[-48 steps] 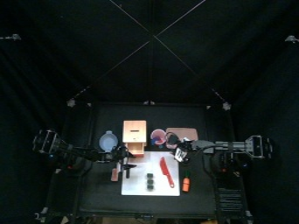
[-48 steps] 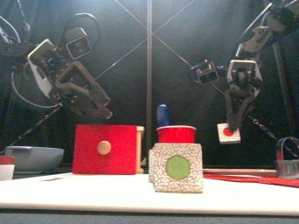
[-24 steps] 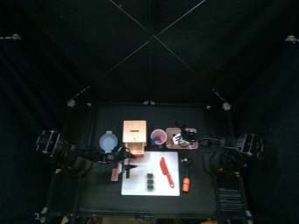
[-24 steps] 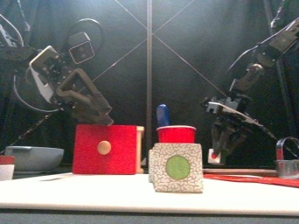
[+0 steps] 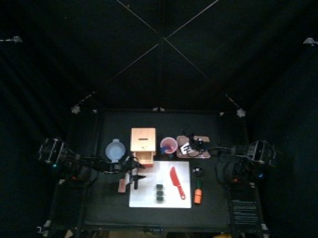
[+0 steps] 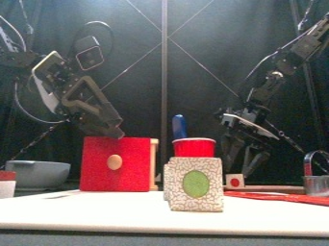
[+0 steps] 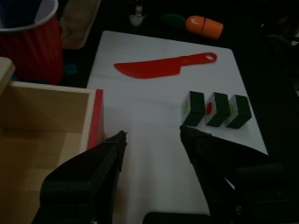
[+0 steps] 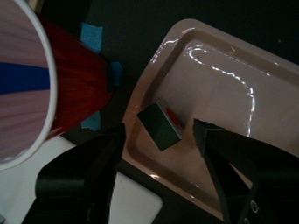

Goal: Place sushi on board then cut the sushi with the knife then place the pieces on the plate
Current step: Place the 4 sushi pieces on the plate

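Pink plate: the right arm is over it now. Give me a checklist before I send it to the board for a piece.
1. Sushi piece resting in pink plate: ok.
2. Right tool open, jaws apart from the piece: ok.
3. Three sushi blocks standing together on white board: ok.
4. Blocks fully cut apart: ok.
5. Red knife lying on the board, clear of the blocks: ok.
6. Left tool open and empty, beside wooden box: ok.
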